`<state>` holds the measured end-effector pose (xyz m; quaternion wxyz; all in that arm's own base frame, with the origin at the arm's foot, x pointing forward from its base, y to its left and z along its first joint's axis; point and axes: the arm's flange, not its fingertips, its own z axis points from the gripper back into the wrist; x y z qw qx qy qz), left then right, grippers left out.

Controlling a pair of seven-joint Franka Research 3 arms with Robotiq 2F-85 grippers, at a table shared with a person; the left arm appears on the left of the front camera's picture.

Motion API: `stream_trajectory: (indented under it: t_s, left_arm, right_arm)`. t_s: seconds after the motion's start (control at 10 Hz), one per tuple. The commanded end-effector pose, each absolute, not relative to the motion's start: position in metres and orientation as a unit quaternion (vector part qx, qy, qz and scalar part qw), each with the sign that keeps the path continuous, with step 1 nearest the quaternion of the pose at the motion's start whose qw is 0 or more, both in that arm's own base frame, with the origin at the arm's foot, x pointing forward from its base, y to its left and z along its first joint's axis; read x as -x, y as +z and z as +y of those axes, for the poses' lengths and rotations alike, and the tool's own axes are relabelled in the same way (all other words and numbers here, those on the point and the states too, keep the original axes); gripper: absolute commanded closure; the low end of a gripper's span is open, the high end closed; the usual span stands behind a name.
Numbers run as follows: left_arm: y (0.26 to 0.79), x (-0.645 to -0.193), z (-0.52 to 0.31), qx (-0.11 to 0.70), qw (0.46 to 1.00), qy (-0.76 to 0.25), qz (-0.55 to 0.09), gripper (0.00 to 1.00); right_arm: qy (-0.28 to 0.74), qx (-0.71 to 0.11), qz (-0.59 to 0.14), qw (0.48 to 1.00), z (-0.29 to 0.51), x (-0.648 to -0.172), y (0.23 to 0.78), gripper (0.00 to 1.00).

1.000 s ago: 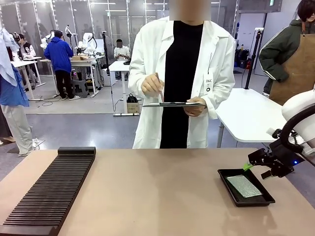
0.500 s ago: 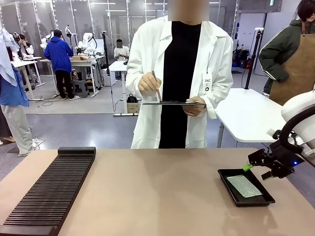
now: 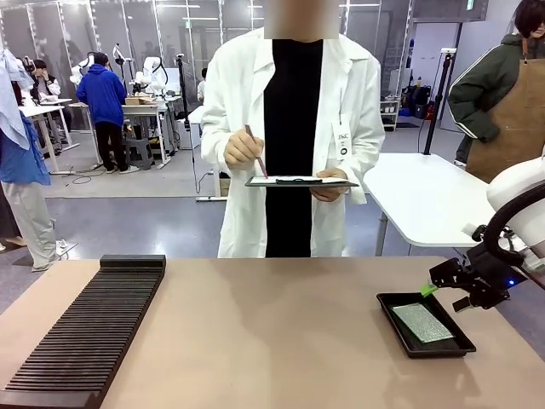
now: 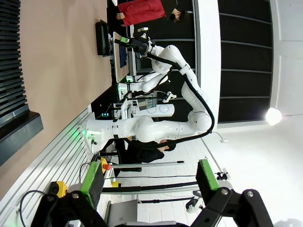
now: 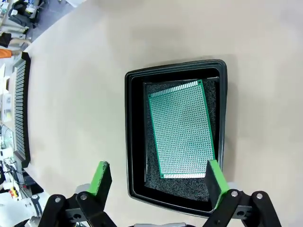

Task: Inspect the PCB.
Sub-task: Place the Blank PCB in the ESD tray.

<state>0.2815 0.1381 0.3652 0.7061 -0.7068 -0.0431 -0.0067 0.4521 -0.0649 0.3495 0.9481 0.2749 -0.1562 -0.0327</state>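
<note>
Both jaws of right gripper (image 5: pixel 154 184) spread wide above PCB (image 5: pixel 182 128).

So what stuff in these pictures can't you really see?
- Writing on the clipboard: front view, held edge-on and far off.
- The PCB underside: right wrist view, it lies face up in the black tray.
- The slotted rack: front view, its near end is cut off by the bottom edge.
- The left end effector base: left wrist view, cut off by the bottom edge.
</note>
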Motion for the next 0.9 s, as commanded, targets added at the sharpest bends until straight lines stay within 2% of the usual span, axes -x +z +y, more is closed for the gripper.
stream_trajectory:
  t_s: [0.0,0.1,0.2,0.3,0.5,0.8]
  left_arm:
    - [0.367,-0.283,0.138,0.705,0.709,-0.001,-0.038,0.00]
    - [0.367,-0.283,0.138,0.705,0.709,-0.001,-0.038,0.00]
    - [0.367,-0.283,0.138,0.705,0.709,-0.001,-0.038,0.00]
    - [0.367,-0.283,0.138,0.705,0.709,-0.001,-0.038,0.00]
    - [0.367,-0.283,0.138,0.705,0.709,-0.001,-0.038,0.00]
    - [0.367,-0.283,0.138,0.705,0.709,-0.001,-0.038,0.00]
  right_arm:
    - [-0.023,-0.276,-0.157,0.948,-0.064,-0.452,0.351,0.00]
    - [-0.033,-0.275,-0.156,0.948,-0.065,-0.452,0.350,0.00]
    - [-0.064,-0.347,-0.143,0.925,-0.064,-0.448,0.385,0.00]
    - [-0.066,-0.370,-0.132,0.917,-0.067,-0.439,0.414,0.00]
    - [-0.081,-0.473,-0.085,0.873,-0.084,-0.413,0.458,0.00]
    - [-0.097,-0.585,0.004,0.805,-0.137,-0.365,0.472,0.00]
